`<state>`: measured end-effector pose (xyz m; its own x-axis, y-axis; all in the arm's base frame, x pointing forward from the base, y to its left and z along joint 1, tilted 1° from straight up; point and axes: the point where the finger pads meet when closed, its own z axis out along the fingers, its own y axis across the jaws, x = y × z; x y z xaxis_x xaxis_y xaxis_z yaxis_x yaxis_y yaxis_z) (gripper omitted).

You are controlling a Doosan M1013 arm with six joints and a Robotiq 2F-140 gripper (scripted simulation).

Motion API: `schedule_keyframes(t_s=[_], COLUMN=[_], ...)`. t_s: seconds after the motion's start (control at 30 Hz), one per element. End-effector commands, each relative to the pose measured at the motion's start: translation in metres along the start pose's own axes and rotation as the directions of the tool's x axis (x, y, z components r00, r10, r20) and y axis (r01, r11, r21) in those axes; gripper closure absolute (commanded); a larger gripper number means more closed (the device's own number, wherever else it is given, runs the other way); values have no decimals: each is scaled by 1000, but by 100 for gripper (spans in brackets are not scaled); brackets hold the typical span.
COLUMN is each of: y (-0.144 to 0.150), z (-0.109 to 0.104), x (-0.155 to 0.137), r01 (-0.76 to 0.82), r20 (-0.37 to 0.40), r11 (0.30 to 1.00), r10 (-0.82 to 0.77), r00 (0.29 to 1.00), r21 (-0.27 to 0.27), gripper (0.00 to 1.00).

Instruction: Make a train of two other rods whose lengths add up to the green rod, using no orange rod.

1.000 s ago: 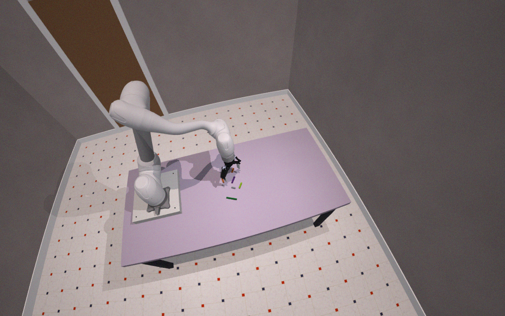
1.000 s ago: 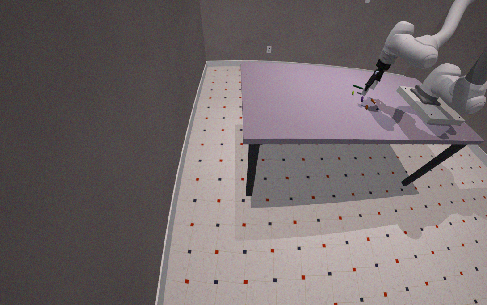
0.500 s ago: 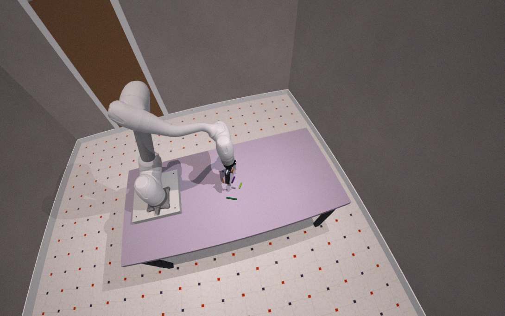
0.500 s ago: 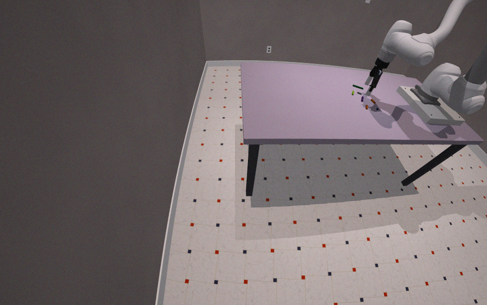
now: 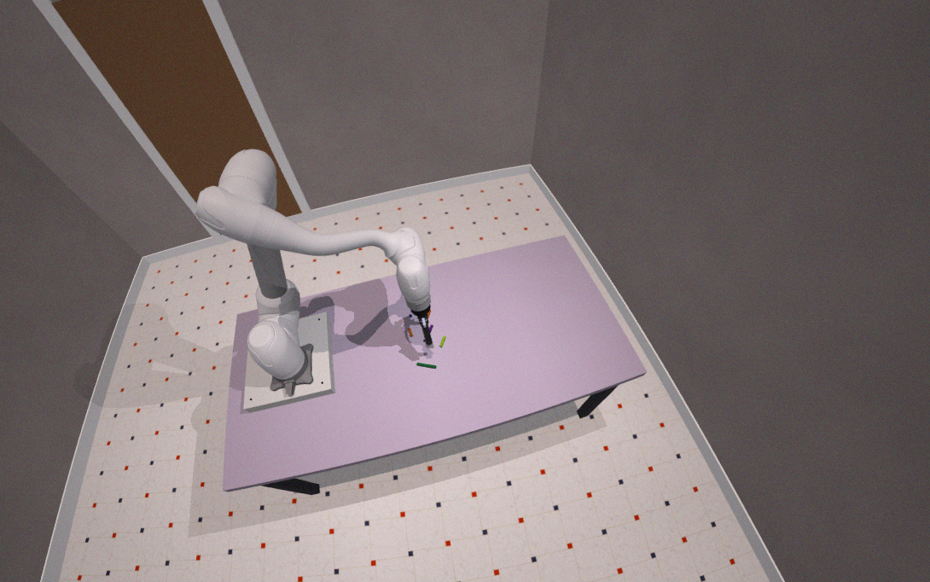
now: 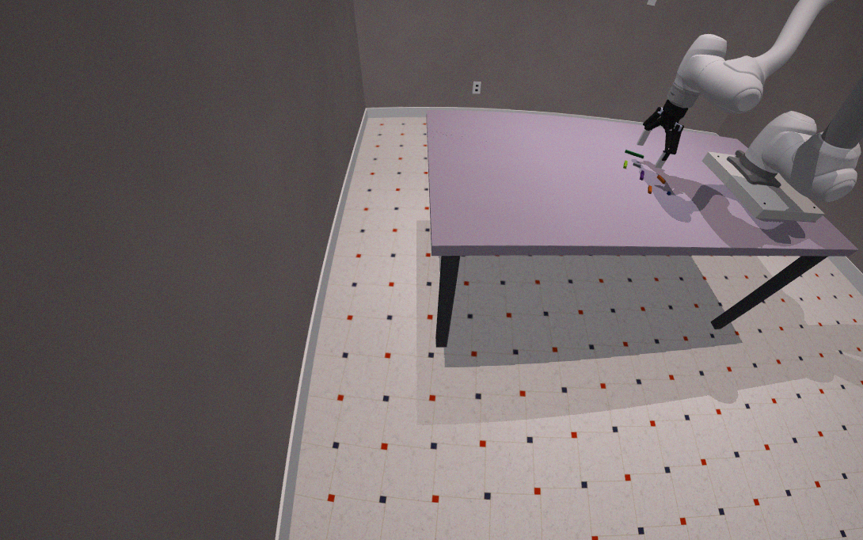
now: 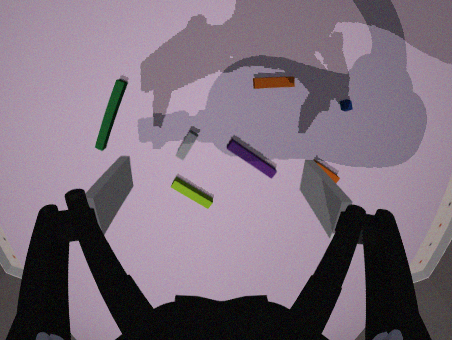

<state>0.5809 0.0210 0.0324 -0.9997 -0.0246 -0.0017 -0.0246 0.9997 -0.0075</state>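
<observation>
From my feed, the end effector (image 5: 427,343) (image 6: 652,153) (image 7: 217,173) shows me black linkages and grey pads. Between and beyond those pads I see a lime rod (image 5: 443,341) (image 6: 625,164) (image 7: 192,192), a grey rod (image 7: 187,144) and a purple rod (image 6: 642,175) (image 7: 251,158). Past the left of my wrist view's pads, one rod (image 5: 426,365) (image 6: 633,154) (image 7: 111,114) is deep green. Two others are orange, and the smallest is dark blue. The counter (image 5: 520,301) (image 6: 541,191) (image 7: 240,240) under the end effector is plain lilac; below it, my pale floor (image 5: 384,528) (image 6: 496,465) carries red and navy squares.
</observation>
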Motion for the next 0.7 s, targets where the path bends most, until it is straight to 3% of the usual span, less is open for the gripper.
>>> schedule_keyframes(t_s=[0.0,0.23,0.47,0.53,0.67], y=[-7,-18,-29,-29,-36], z=[0,0,1,1,1], x=[3,7,11,11,14], r01=[158,366,563,563,675], r20=[2,6,9,9,11], r11=[987,931,826,826,737], r10=[-158,-366,-563,-563,-675], r00=[987,931,827,827,737], r21=[-17,-16,-15,-15,-13], gripper=[0,0,0,0,0])
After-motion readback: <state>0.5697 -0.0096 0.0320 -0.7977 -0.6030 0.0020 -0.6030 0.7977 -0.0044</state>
